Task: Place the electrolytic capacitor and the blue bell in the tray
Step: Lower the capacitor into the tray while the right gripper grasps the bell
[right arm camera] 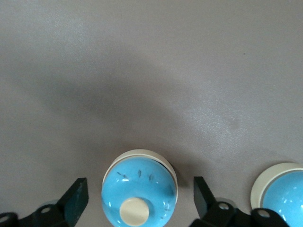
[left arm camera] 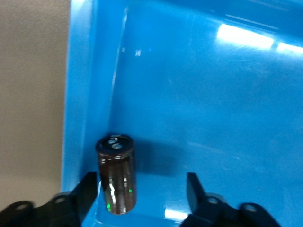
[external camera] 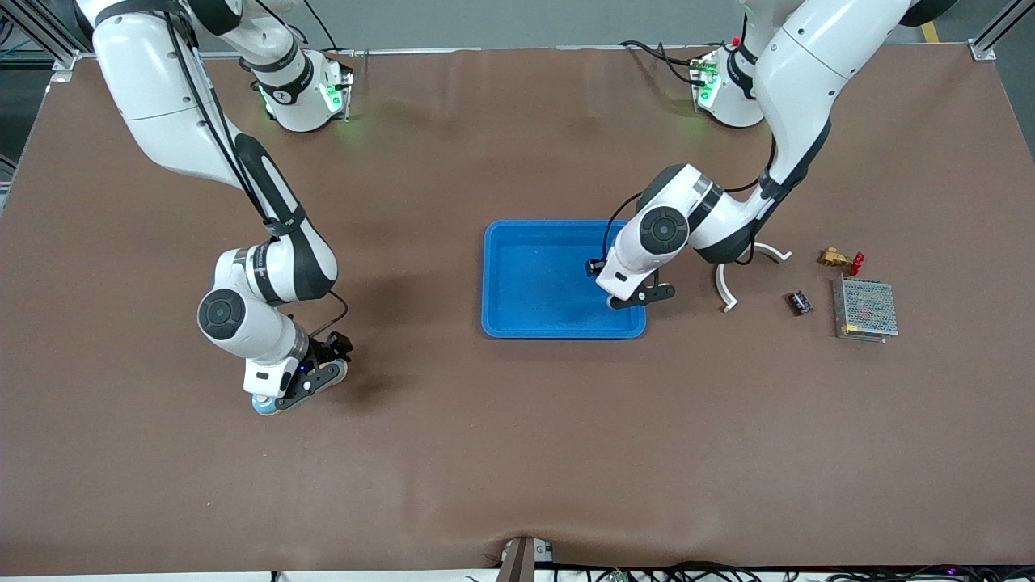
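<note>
The bright-blue tray (external camera: 517, 242) lies at the table's middle. My left gripper (external camera: 639, 297) is low inside it, at the corner farther from the front camera and toward the left arm's end. In the left wrist view my left gripper (left arm camera: 142, 194) is open. The dark brown electrolytic capacitor (left arm camera: 117, 175) rests on the tray floor (left arm camera: 213, 94) between the fingers, close to one of them. My right gripper (external camera: 303, 388) is low over the table toward the right arm's end. It is open (right arm camera: 140, 201), with a finger on each side of the blue bell (right arm camera: 139, 189) and a gap at both.
A second blue bell (right arm camera: 281, 189) sits close beside the first. Toward the left arm's end lie a white curved piece (external camera: 728, 283), a brass fitting with a red handle (external camera: 837, 259), a small dark component (external camera: 800, 302) and a metal mesh box (external camera: 865, 309).
</note>
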`<state>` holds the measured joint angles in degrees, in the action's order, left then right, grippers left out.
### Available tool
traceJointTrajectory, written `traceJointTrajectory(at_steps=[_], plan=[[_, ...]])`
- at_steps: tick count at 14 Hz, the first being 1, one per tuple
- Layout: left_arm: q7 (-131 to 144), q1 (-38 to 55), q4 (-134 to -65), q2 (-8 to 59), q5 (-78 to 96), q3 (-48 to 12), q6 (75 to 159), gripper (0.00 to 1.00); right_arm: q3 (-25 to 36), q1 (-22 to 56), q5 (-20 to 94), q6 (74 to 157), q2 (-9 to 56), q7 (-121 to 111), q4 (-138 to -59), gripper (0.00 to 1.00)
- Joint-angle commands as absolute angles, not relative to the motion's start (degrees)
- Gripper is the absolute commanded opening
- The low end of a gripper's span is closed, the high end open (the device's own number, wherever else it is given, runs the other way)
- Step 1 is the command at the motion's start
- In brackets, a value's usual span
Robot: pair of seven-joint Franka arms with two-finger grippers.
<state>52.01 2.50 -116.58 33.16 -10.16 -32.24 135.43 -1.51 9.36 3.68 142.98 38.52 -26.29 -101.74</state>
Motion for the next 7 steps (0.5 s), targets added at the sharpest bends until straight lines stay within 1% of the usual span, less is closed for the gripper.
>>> traceJointTrajectory(at_steps=[1, 3, 4, 7], plan=[[53.88, 3.16, -114.96, 33.23, -11.69, -31.99, 134.92, 1.00, -1.76, 8.70, 3.34, 143.70, 38.76, -27.42, -101.95, 1.00], [53.96, 2.90, -114.70, 32.44, -11.69, -32.08, 134.04, 1.00, -1.76, 8.70, 3.25, 144.14, 39.11, -27.42, -101.95, 1.00], [53.96, 2.81, -114.70, 31.56, -11.69, -32.08, 133.08, 1.00, -1.76, 8.70, 3.25, 144.14, 39.29, -27.42, -101.87, 0.94], [53.88, 2.29, -113.12, 29.01, -11.69, -32.17, 128.69, 1.00, -1.76, 8.79, 3.25, 144.40, 39.29, -27.60, -101.95, 0.60]])
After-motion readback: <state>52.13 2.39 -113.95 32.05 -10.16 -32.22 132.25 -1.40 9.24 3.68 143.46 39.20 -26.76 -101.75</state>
